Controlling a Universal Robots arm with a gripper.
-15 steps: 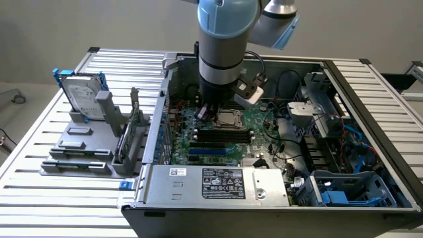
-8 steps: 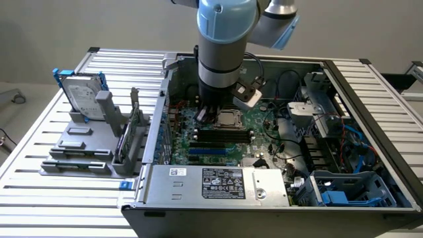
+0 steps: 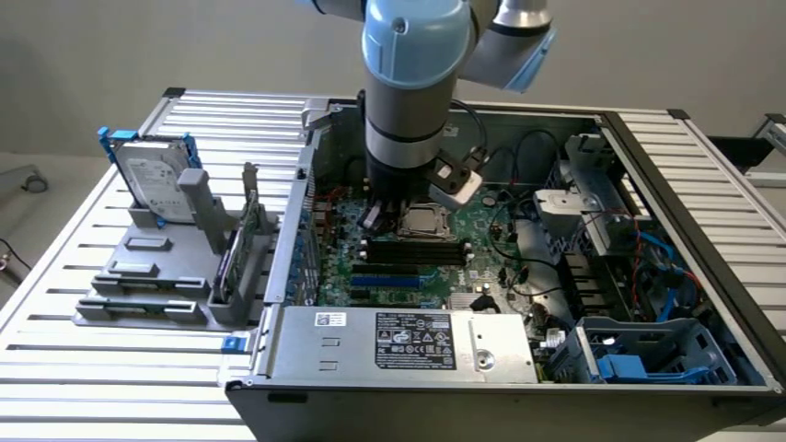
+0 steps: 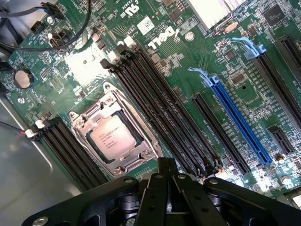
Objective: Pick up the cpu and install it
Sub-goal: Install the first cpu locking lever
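Gripper hangs over the motherboard, fingers pressed together, nothing held. The cpu sits in the socket, seemingly flat. Dark memory slots flank it; a blue slot lies beyond, black cables well apart.

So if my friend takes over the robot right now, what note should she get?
Gripper: shut, holding nothing, hanging inside the computer case just above the motherboard.
The cpu: sitting in its metal-framed socket, silvery top facing up.
Done: the cpu looks placed in the socket.
Left: whether the socket frame is locked down cannot be told; check that it is.
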